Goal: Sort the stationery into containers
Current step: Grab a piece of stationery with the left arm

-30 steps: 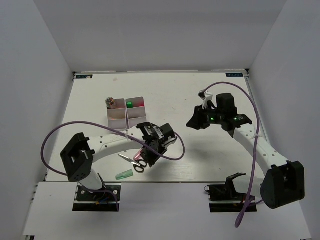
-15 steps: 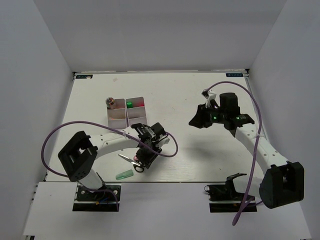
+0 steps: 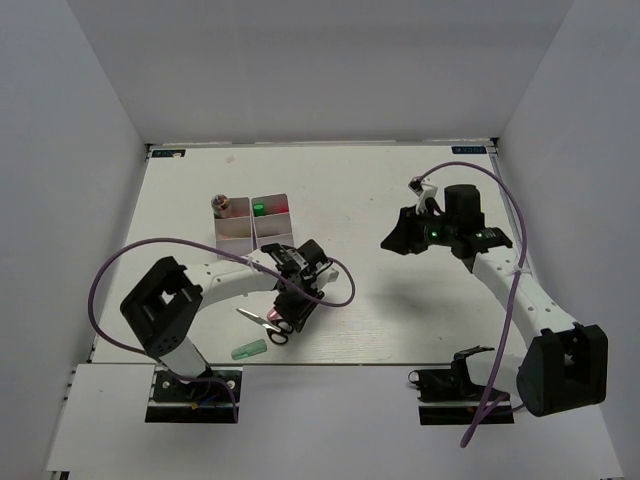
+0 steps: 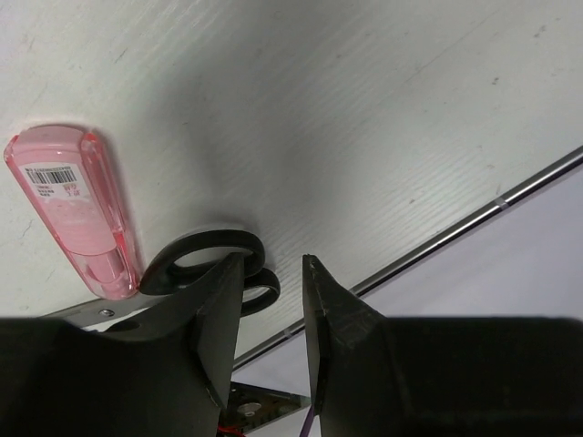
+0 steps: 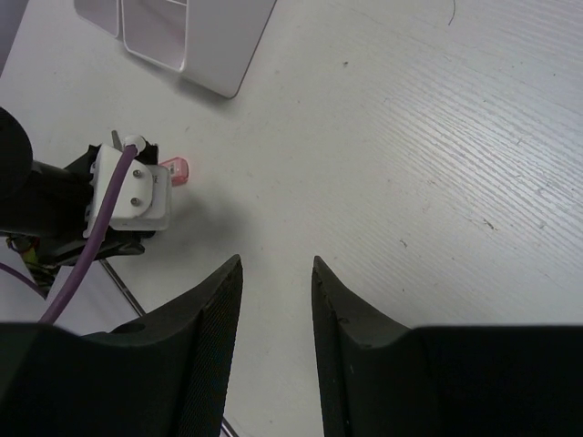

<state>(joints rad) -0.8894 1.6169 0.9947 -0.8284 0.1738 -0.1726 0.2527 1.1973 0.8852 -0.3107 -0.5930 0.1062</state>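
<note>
Black-handled scissors (image 3: 272, 327) lie near the table's front edge, with a pink highlighter (image 3: 270, 317) beside them and a pale green marker (image 3: 248, 349) further front. My left gripper (image 3: 294, 311) hangs low just right of the scissors. In the left wrist view it (image 4: 273, 262) is open and empty, one finger over the scissors' handle loops (image 4: 205, 253), with the pink highlighter (image 4: 77, 214) to the left. The white containers (image 3: 252, 228) stand at the back left, with green and red items inside. My right gripper (image 3: 393, 243) is open and empty above the bare table (image 5: 276, 262).
A small grey object (image 3: 221, 205) sits at the containers' far left corner. The table's front edge (image 4: 474, 221) runs close in front of the left gripper. The right wrist view shows a container corner (image 5: 196, 41) and the left arm's wrist (image 5: 127, 191).
My left gripper has moved left and down to the scissors' handles. My right arm has drifted slightly right and back.
</note>
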